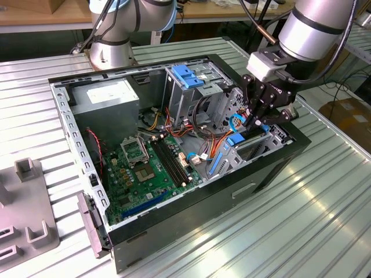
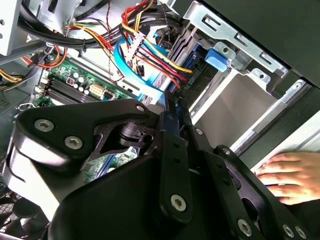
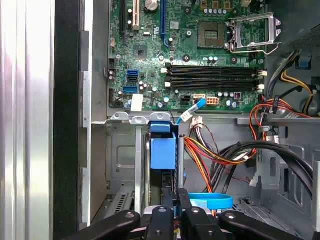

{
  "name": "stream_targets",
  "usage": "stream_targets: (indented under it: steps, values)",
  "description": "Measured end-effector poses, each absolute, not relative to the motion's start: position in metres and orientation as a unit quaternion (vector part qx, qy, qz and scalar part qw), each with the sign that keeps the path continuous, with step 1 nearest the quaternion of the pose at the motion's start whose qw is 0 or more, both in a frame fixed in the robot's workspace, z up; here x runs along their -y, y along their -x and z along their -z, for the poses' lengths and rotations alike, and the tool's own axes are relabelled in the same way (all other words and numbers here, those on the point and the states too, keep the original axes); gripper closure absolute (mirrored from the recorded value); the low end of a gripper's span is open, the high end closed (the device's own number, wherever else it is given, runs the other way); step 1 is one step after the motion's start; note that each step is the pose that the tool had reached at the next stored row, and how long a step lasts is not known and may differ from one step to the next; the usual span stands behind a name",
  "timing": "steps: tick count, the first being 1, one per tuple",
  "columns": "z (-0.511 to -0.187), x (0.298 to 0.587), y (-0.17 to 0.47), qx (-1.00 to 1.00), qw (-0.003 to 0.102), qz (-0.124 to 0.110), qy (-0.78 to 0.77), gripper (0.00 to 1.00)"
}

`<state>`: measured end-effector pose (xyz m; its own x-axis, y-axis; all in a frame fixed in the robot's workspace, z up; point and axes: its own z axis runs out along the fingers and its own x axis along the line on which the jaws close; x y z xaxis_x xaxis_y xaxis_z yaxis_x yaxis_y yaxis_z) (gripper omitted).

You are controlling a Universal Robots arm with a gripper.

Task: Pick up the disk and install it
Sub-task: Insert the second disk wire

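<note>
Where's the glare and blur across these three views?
Exterior view: bright streaks of glare on the ribbed metal table, while the case interior is evenly lit. Second wrist view: the gripper body is a dark, soft foreground mass, and a hand is blurred. First wrist view: motherboard sharp.

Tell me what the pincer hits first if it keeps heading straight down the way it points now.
Probably the disk with its blue carrier: in the first wrist view it stands edge-on in the case's bay, directly ahead of the pincer. Depth is unclear; they may already be touching.
</note>
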<state>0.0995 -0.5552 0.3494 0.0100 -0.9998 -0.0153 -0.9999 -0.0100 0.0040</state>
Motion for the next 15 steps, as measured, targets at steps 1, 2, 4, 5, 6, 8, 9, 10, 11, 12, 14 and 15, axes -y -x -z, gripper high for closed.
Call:
stream_targets:
  steps: [1,2,4,5,6,8,9,10,11,12,14,15]
  values:
    - [-0.3494,0.5552,-0.0995,-0.704,0.004,-0.007,0.711,0.84]
    - [-0.3492,0.5553,-0.0995,-0.704,0.004,-0.007,0.711,0.84]
    - [-0.3488,0.5553,-0.0995,-0.704,0.004,-0.007,0.711,0.84]
    - [-0.3486,0.5553,-0.0995,-0.704,0.004,-0.007,0.711,0.84]
    - [-0.3483,0.5553,-0.0995,-0.704,0.004,-0.007,0.711,0.84]
    - [-0.3477,0.5553,-0.0995,-0.704,0.004,-0.007,0.711,0.84]
    - [-0.3474,0.5553,-0.0995,-0.704,0.004,-0.007,0.711,0.84]
    - [-0.3472,0.5553,-0.0995,-0.704,0.004,-0.007,0.711,0.84]
    - [-0.347,0.5553,-0.0995,-0.704,0.004,-0.007,0.711,0.84]
    - [-0.3468,0.5553,-0.0995,-0.704,0.004,-0.007,0.711,0.84]
    - [-0.3461,0.5554,-0.0995,-0.704,0.004,-0.007,0.711,0.84]
    - [-0.3459,0.5554,-0.0995,-0.704,0.004,-0.007,0.711,0.84]
